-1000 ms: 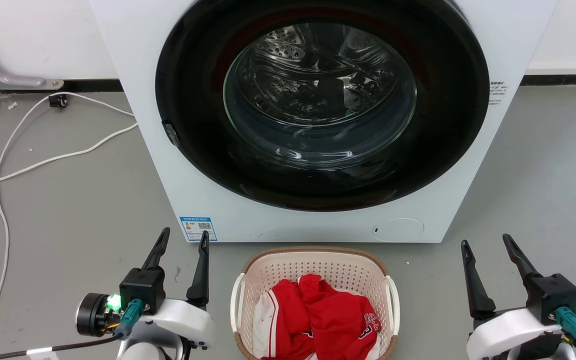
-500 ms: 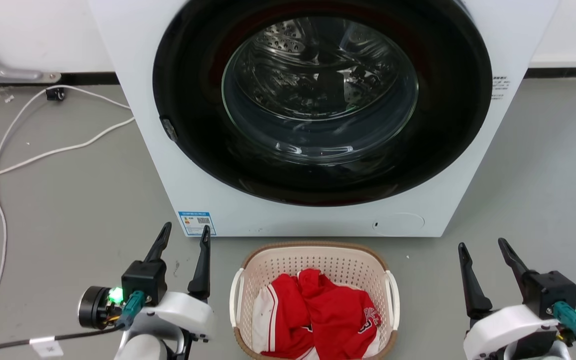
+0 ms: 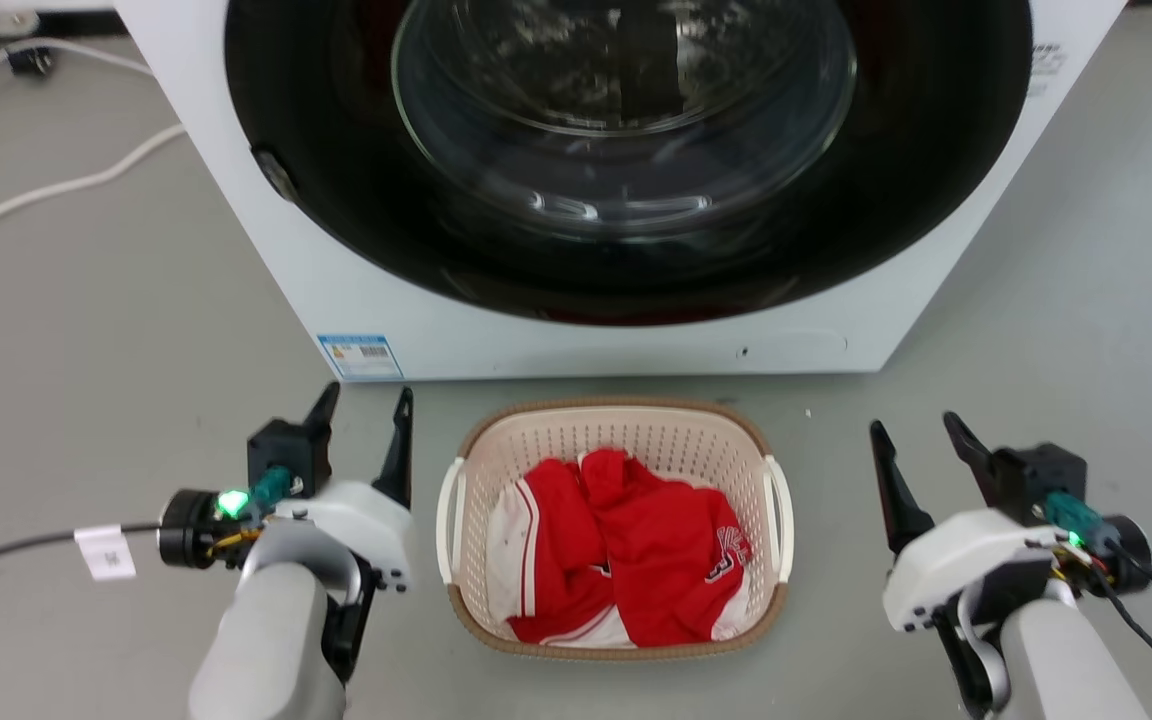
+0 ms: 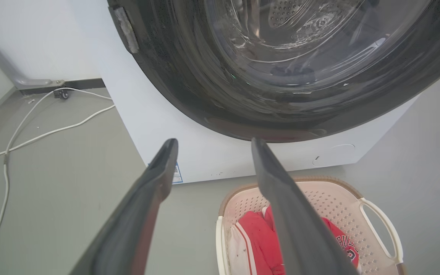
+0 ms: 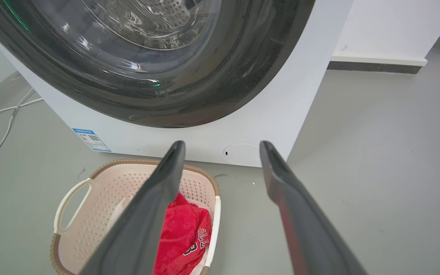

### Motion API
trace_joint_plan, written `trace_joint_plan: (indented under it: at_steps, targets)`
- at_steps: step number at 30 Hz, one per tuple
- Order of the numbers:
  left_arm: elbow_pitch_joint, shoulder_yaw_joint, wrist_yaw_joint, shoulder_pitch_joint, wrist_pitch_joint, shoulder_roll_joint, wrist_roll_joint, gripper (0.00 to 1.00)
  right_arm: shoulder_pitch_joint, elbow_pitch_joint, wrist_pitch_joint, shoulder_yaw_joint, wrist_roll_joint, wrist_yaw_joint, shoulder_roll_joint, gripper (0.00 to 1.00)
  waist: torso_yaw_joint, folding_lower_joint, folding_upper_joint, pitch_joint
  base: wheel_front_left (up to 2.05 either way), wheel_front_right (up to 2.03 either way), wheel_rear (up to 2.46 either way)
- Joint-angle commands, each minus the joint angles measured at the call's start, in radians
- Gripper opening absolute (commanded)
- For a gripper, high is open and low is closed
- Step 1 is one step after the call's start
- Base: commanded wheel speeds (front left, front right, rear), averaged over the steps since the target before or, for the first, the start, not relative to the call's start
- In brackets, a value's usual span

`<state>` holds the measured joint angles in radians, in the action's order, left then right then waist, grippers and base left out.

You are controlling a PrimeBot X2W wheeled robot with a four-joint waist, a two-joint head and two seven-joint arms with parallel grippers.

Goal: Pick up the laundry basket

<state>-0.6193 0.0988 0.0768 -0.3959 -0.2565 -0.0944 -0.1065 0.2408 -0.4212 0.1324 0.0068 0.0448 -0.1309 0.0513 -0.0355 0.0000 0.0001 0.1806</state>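
The laundry basket (image 3: 636, 437) stands on the grey floor just in front of the washing machine: cream, perforated, with a brown rim and white side handles, and red and white clothes (image 3: 636, 540) inside. My left gripper (image 3: 366, 395) hovers open just left of the basket's left handle, with nothing between its fingers. My right gripper (image 3: 914, 422) is open too, a hand's width right of the right handle. The left wrist view has the basket (image 4: 330, 198) low and right of the open left gripper (image 4: 214, 141). In the right wrist view the basket (image 5: 117, 183) lies low and left of the open right gripper (image 5: 222, 143).
The white washing machine (image 3: 386, 300), its dark round door shut, rises close behind the basket. White cables (image 3: 56, 185) trail over the floor at the far left. Grey floor stretches to both sides of the basket.
The whole head view has shifted: the camera looks further down, so machine and basket sit higher in the picture. Both grippers still flank the basket, open.
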Motion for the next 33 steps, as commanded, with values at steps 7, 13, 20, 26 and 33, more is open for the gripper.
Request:
trace_joint_plan:
  at_steps: [7, 13, 20, 26, 33]
  targets:
    - [-0.184, 0.003, 0.025, -0.171, 0.016, -0.021, -0.030, 1.00, 0.173, -0.200, 0.020, 0.044, 0.048, 0.000, -0.001, 1.00, -0.019, 0.0000, -0.0001, 0.171, 0.00, 0.00, 0.00]
    - [-0.334, 0.006, 0.039, -0.286, 0.027, -0.037, -0.057, 1.00, 0.310, -0.380, 0.032, 0.088, 0.101, 0.000, -0.001, 1.00, -0.034, 0.0000, -0.0001, 0.269, 0.00, 0.00, 0.00]
    - [-0.478, 0.025, 0.051, -0.394, 0.050, -0.050, -0.096, 1.00, 0.450, -0.560, 0.032, 0.166, 0.172, 0.000, -0.001, 1.00, -0.041, 0.0000, -0.0001, 0.374, 0.00, 0.00, 0.00]
    - [-0.554, 0.059, 0.054, -0.465, 0.079, -0.048, -0.129, 1.00, 0.542, -0.663, 0.035, 0.242, 0.239, 0.000, -0.001, 1.00, -0.047, 0.0000, -0.0001, 0.442, 0.00, 0.00, 0.00]
    - [-0.586, 0.118, 0.054, -0.536, 0.125, -0.063, -0.189, 1.00, 0.631, -0.737, 0.031, 0.315, 0.300, 0.000, -0.001, 1.00, -0.053, 0.0000, -0.0001, 0.526, 0.00, 0.00, 0.00]
